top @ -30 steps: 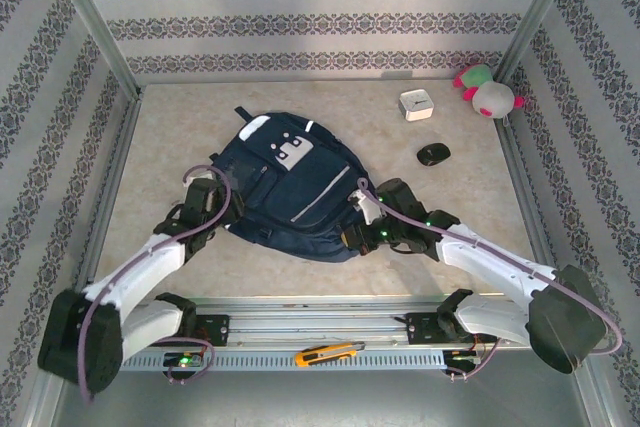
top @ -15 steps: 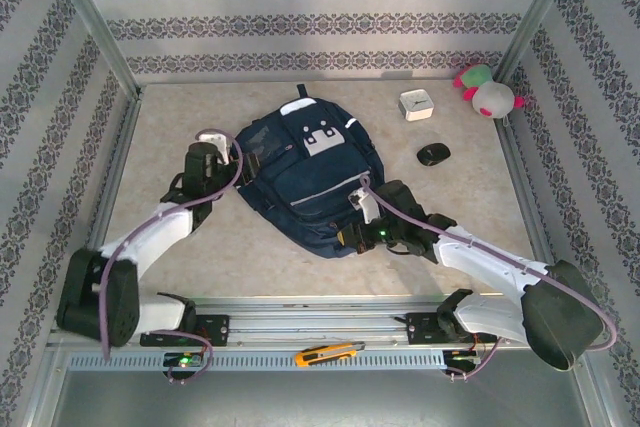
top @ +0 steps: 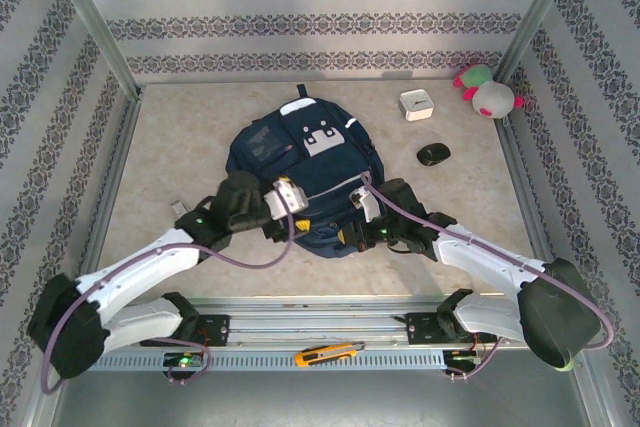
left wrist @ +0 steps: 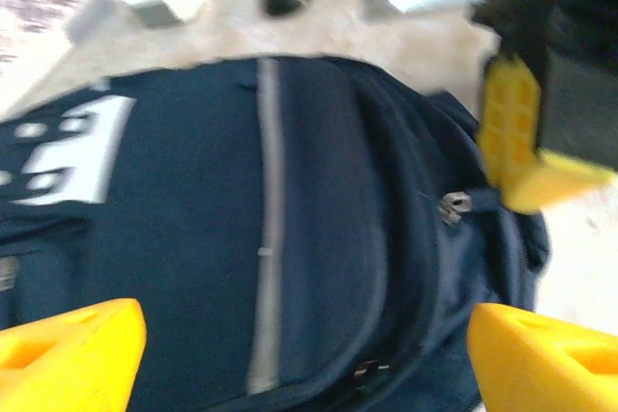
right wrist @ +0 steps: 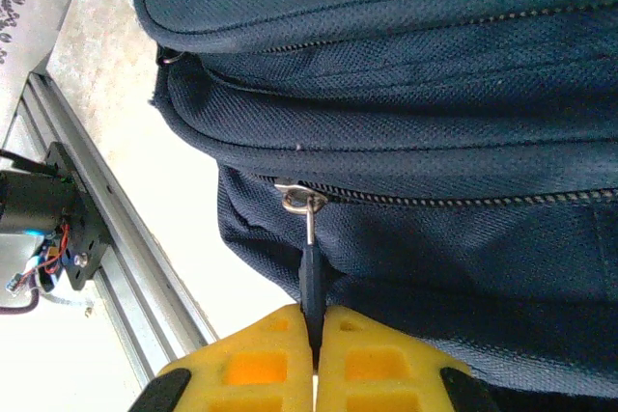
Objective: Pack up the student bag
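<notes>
Swinging in from beside the student bag [top: 300, 172], the left gripper [top: 285, 219] is now hovering over the bag's near end. The mouse [top: 433, 154], white box [top: 416, 104] and plush toy [top: 485, 92] are lying beyond the bag's right side, so packing is probably hardly beginning.

From the left wrist, its jaws are standing spread above the bag's front pocket.

From the right wrist, the right gripper [right wrist: 314, 335] is pinching a zipper pull [right wrist: 309, 267] at the bag's edge, a detail the overhead view is hiding.

Bright even light, soft shadows; student bag [left wrist: 193, 238] motion-blurred (left wrist view)
</notes>
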You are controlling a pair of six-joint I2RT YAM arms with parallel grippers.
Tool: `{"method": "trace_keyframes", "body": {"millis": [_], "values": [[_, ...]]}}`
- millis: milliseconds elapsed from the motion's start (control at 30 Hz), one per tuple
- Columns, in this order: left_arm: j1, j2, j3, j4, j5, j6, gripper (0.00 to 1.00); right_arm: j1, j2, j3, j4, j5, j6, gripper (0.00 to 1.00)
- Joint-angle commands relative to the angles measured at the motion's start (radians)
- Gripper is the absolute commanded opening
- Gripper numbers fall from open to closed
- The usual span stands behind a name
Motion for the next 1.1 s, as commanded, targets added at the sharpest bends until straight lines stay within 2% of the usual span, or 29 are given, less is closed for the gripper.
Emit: {"method": "trace_keyframes", "body": {"millis": [0, 133, 233, 300, 367, 400, 467, 567, 633, 667, 900, 967, 1067], "values": [[-0.045, 0.058, 0.024, -0.007, -0.006, 0.175, 0.90, -0.008, 0.002, 0.021, 0.019, -0.012, -0.015, 0.00], [-0.057, 0.138, 0.035, 0.051, -0.006, 0.181, 0.89, -0.008, 0.001, 0.027, 0.015, -0.011, -0.019, 0.00], [-0.064, 0.193, 0.020, 0.135, -0.061, 0.174, 0.88, -0.008, 0.003, 0.033, 0.011, -0.011, -0.021, 0.00], [-0.068, 0.223, 0.005, 0.217, -0.120, 0.158, 0.80, -0.009, 0.004, 0.036, 0.009, -0.010, -0.023, 0.00], [-0.069, 0.244, 0.002, 0.255, -0.126, 0.137, 0.72, -0.009, 0.003, 0.037, 0.008, -0.006, -0.021, 0.00], [-0.070, 0.249, -0.001, 0.274, -0.126, 0.123, 0.66, -0.008, 0.003, 0.037, 0.008, -0.005, -0.022, 0.00], [-0.070, 0.249, 0.000, 0.289, -0.088, 0.094, 0.47, -0.008, -0.001, 0.038, 0.008, 0.006, -0.018, 0.00], [-0.070, 0.228, -0.001, 0.281, -0.005, 0.056, 0.15, -0.008, -0.008, 0.037, 0.009, 0.054, -0.008, 0.00], [-0.070, 0.209, -0.019, 0.312, 0.023, 0.025, 0.02, -0.005, -0.014, 0.030, 0.014, 0.101, 0.000, 0.00], [-0.069, 0.202, -0.025, 0.317, 0.041, 0.021, 0.00, -0.005, -0.017, 0.026, 0.021, 0.117, 0.005, 0.00], [-0.070, 0.178, -0.026, 0.286, 0.078, 0.001, 0.00, -0.004, -0.024, 0.026, 0.033, 0.146, 0.011, 0.00], [-0.071, 0.166, -0.023, 0.283, 0.087, -0.007, 0.00, 0.006, -0.008, 0.033, 0.049, 0.162, 0.018, 0.12], [-0.070, 0.159, -0.021, 0.290, 0.096, -0.015, 0.00, 0.020, 0.006, 0.041, 0.067, 0.172, 0.019, 0.15]]}}
